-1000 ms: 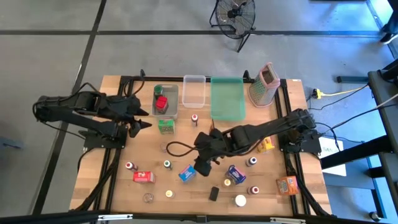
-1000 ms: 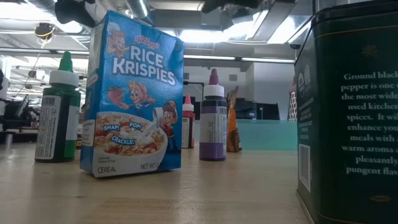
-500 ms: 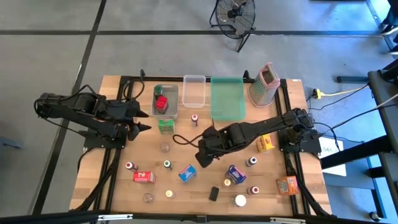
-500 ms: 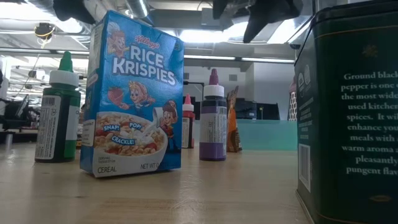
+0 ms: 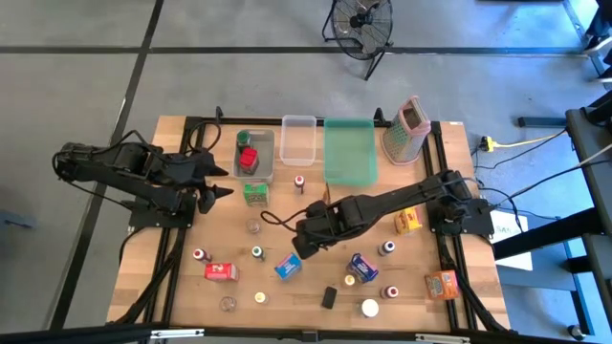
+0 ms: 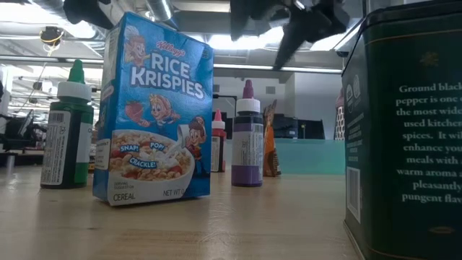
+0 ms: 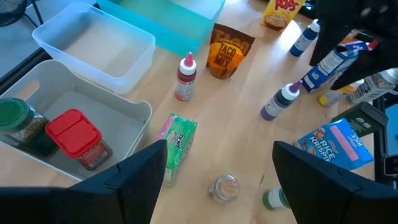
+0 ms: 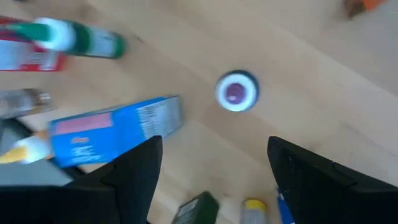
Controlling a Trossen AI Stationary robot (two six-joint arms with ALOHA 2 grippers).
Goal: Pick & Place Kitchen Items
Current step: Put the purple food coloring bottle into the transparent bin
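Kitchen items, scattered lot, lying across the wooden table [image 5: 191, 296].

- Blue Rice Krispies cereal box [image 6: 153, 110]: standing upright near the table's middle, printed with a bowl of cereal and cartoon figures; showing blue from above [image 5: 287, 266].
- Purple-capped small bottle with a white collar [image 6: 247, 136]: standing upright just beside the cereal box; seen from straight above as a purple dot in a white ring [image 8: 236, 92].
- Green-capped small bottle [image 6: 66, 127]: standing upright on the cereal box's other side.
- Dark green ground-pepper tin [image 6: 404, 123]: filling the near edge of the low view.
- Small green box [image 5: 254, 193]: standing just in front of the grey bin.
- Red-capped small bottle [image 7: 184, 78] and orange taco-mix packet [image 7: 227, 51]: standing close together near the green tray.
- Small red box [image 5: 221, 271]: lying toward the table's front left.

Containers:
- Grey plastic bin [image 5: 269, 170]: holding a red-lidded jar [image 7: 78, 137] and a green-lidded jar [image 7: 22, 124], side by side.
- Clear plastic bin [image 5: 298, 122]: sitting next to the grey bin.
- Green tray [image 5: 350, 153]: sitting next to the clear bin.

Grippers:
- Right gripper [image 5: 302, 244]: hanging over the table's middle, above the cereal box and purple-capped bottle, fingers spread wide and gripping nothing.
- Left gripper [image 5: 218, 183]: waiting at the table's left, beside the grey bin, fingers spread wide and carrying nothing.
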